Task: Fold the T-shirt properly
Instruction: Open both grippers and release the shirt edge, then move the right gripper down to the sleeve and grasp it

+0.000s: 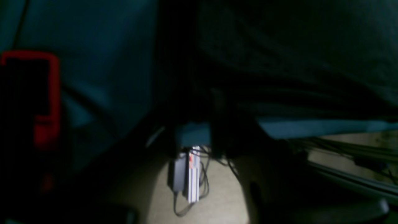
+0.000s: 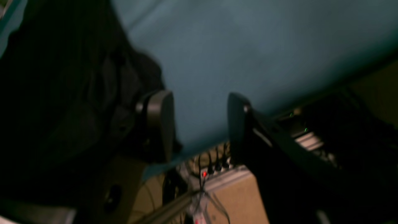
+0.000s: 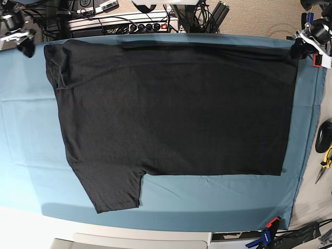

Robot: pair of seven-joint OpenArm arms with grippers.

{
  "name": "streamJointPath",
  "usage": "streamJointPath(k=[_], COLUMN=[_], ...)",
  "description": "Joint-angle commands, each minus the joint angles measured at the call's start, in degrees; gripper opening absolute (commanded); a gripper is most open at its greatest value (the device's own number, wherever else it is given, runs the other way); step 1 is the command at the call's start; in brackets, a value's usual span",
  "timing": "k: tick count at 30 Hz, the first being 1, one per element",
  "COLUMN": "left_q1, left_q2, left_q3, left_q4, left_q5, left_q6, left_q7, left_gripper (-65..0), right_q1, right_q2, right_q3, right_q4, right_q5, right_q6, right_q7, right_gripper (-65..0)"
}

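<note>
The black T-shirt (image 3: 171, 109) lies spread flat and plain side up on the teal table cloth (image 3: 26, 145), with one short sleeve at the front left. In the base view my right gripper (image 3: 26, 47) hovers at the far left corner, just off the shirt's edge. The right wrist view shows that gripper (image 2: 199, 124) open, with only teal cloth between its fingers (image 2: 157, 124) and the T-shirt (image 2: 62, 93) to its left. My left gripper (image 3: 299, 49) sits at the shirt's far right corner. The left wrist view is dark and blurred, showing the T-shirt (image 1: 295, 46) but no clear fingers.
A red clamp (image 3: 315, 59) holds the cloth at the far right edge and shows as the red clamp (image 1: 46, 93) in the left wrist view. Power strips and cables (image 3: 135, 23) run behind the table. Pliers (image 3: 326, 161) lie at the right; clamps (image 3: 267, 233) sit at the front right corner.
</note>
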State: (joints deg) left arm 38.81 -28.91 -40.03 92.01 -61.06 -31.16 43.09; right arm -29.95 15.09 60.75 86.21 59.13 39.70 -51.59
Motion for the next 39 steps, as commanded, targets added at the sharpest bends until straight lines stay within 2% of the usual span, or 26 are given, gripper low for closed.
streamJointPath(k=[1,4,11,13,17,21,25,28,31,34,39], left_q1=[0.48,0.59,0.52,0.2,-1.7,-6.01,-12.85,-18.05,-22.43,-25.9,-30.69], left_q2=[-1.16,-1.16,-2.21,-3.39,-7.39,-11.91,-13.55,-13.46,-13.44,-13.44,-13.44], left_q3=[-1.49,-3.58,-8.52,-8.46,-7.04,-1.99,4.76,10.27,14.97,16.28,16.26], left_q4=[1.14,2.27,10.71,14.43,20.85,21.77,19.89,17.53,14.23,10.78,6.69], left_q5=[-1.07,-0.7,0.37,2.91,9.68,14.49,17.14,19.26,22.71,22.95,21.73], left_q6=[-0.42,-0.24,0.09,2.19,4.5,8.94,10.05,11.21,11.28,11.26,11.23], left_q7=[-1.01,-0.81,-1.57,-2.99,-4.76,-6.62,-7.17,-7.41,-8.61,-8.68,-8.74], left_gripper=[-47.1,-44.5,-44.5,-44.5,-44.5,-44.5,-44.5,-44.5,-44.5,-44.5,-44.5], right_q1=[0.11,1.14,4.24,6.47,12.7,20.39,29.29,36.26,43.36,51.23,66.93], right_q2=[1.57,3.32,7.39,8.28,11.13,13.49,12.76,10.73,8.26,6.45,6.43], right_q3=[1.11,1.4,1.4,1.38,-1.42,-9.11,-18.99,-25.55,-29.24,-29.51,-27.67], right_q4=[0.85,0.85,0.85,0.85,0.85,0.83,0.66,0.37,-3.74,-13.51,-37.66], right_q5=[1.22,1.22,1.22,0.55,-5.53,-14.16,-24.48,-32.98,-39.1,-39.93,-36.41], right_q6=[0.3,0.3,0.3,0.3,0.3,0.3,-0.44,-4.92,-8.15,-9.18,-9.92], right_q7=[1.62,1.53,1.46,1.46,2.47,3.98,7.06,8.76,10.54,12.24,14.97], right_gripper=[-36.8,-36.8,-36.8,-36.8,-36.8,-36.8,-36.8,-36.8,-36.8,-36.8,-36.8])
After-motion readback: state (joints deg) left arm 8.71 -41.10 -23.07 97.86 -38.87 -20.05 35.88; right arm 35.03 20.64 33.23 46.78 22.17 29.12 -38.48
